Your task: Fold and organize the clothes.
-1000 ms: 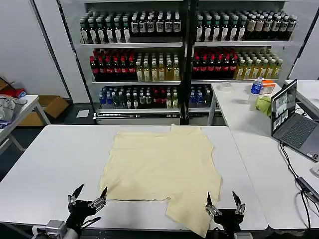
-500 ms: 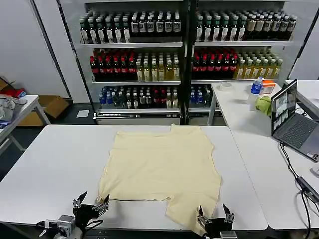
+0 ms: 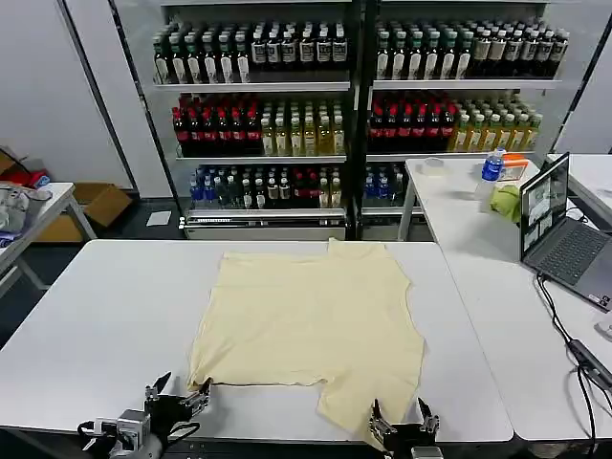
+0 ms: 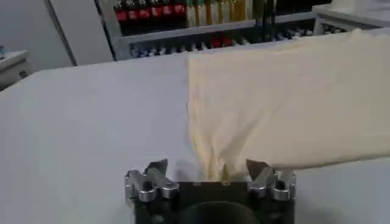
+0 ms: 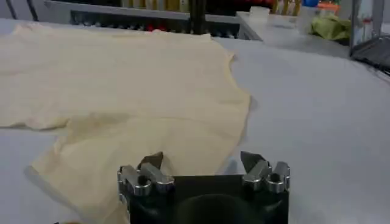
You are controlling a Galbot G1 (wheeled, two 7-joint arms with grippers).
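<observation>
Head view: a cream T-shirt (image 3: 308, 330) is spread flat on a white table (image 3: 96, 316), with one sleeve hanging toward the near edge. Compared with a second ago, both grippers are seen lower and nearer the table's front edge. The left gripper (image 3: 178, 396) is now set just off the shirt's near left corner, and the right gripper (image 3: 401, 418) is brought beside the hanging sleeve. The shirt itself is unmoved.

Left wrist view: the left gripper (image 4: 210, 173) is held with its fingers spread, and the shirt's corner (image 4: 214, 164) is seen lying between them, not yet pinched.

Right wrist view: the right gripper (image 5: 202, 168) is likewise spread wide, and the shirt (image 5: 122, 91) is stretched out ahead of it, its sleeve edge close to the fingers.

The approach is judged nearly done; a grasp of the near hem for a first fold is probably next.
</observation>
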